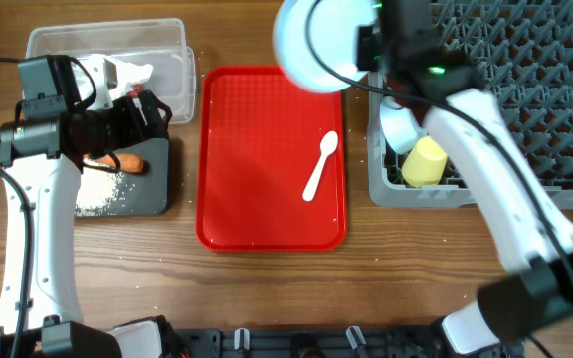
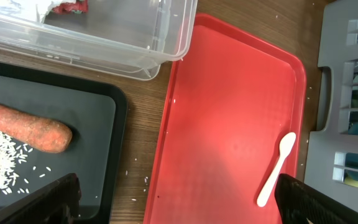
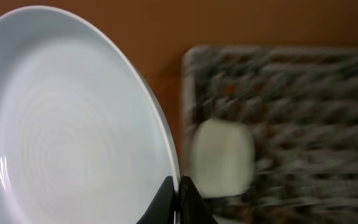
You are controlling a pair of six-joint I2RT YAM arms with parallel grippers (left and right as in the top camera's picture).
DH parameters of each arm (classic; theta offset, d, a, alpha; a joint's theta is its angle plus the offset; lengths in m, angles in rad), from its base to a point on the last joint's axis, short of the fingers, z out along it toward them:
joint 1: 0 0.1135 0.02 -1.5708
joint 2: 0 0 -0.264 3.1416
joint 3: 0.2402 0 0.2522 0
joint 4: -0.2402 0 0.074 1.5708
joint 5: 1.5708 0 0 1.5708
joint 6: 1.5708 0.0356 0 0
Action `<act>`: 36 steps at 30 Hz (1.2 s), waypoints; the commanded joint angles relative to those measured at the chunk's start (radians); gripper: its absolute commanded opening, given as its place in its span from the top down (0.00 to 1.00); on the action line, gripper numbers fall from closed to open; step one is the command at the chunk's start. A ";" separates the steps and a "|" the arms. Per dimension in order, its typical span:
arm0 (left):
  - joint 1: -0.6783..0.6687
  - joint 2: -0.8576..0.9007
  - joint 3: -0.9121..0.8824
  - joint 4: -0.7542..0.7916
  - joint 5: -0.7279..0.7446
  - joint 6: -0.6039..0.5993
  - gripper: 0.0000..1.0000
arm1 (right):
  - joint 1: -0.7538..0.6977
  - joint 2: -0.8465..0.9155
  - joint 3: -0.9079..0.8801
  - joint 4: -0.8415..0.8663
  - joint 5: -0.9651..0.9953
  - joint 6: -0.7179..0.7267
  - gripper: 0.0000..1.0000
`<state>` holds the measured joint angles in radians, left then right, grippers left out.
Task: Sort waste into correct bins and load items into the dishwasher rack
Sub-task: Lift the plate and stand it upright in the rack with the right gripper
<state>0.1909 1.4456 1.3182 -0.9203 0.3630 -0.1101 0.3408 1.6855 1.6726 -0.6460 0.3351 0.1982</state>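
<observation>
Far left: clear tub (image 1: pixel 68 45) at the back of the table, crumpled napkin (image 1: pixel 132 72) inside with a red scrap (image 2: pixel 70 6) next to it. Black tray (image 1: pixel 152 194) sits just in front of the tub. A carrot piece (image 2: pixel 23 127) lies on it, with rice grains (image 1: pixel 93 194) scattered in front of the carrot. Left gripper (image 2: pixel 179 202) hangs over the tray's right edge, jaws spread wide, nothing between them.

Middle: red serving tray (image 1: pixel 257 199) on the wood, white spoon (image 1: pixel 320 166) lying on its right side, bowl end toward the back.

Right: pale blue plate (image 1: pixel 316 45) is up in the air above the red tray's back right corner, near the rack's left edge. Right gripper (image 3: pixel 179 196) is clamped on the plate's rim, fingers pinched tight on the edge. Grey dishwasher rack (image 1: pixel 535 89) fills the right side. Yellow cup (image 1: pixel 426 161) sits in its front left corner; a pale bowl (image 1: pixel 398 127) is just behind it, partly hidden by the right arm. The wrist view of the rack is blurred.
</observation>
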 commanded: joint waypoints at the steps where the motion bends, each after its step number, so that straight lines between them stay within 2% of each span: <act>1: 0.004 -0.004 0.017 0.002 -0.009 -0.003 0.00 | -0.047 -0.094 0.027 0.002 0.340 -0.114 0.96; 6: 0.004 -0.004 0.017 0.002 -0.009 -0.003 0.00 | -0.086 -0.117 0.027 0.005 0.593 -0.316 0.96; 10: 0.004 -0.004 0.017 0.002 -0.009 -0.003 0.00 | -0.111 -0.103 0.027 0.006 0.611 -0.478 0.96; 14: 0.004 -0.004 0.017 0.002 -0.009 -0.003 0.00 | -0.153 -0.071 0.027 0.007 0.611 -0.578 0.96; 24: 0.004 -0.004 0.017 0.002 -0.009 -0.003 0.00 | -0.210 0.058 0.023 0.046 0.607 -0.592 0.96; 36: 0.004 -0.004 0.017 0.002 -0.009 -0.003 0.00 | -0.238 0.254 0.023 0.147 0.608 -0.695 0.96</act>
<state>0.1909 1.4456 1.3182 -0.9199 0.3630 -0.1101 0.1238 1.8957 1.6802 -0.5114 0.9215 -0.4690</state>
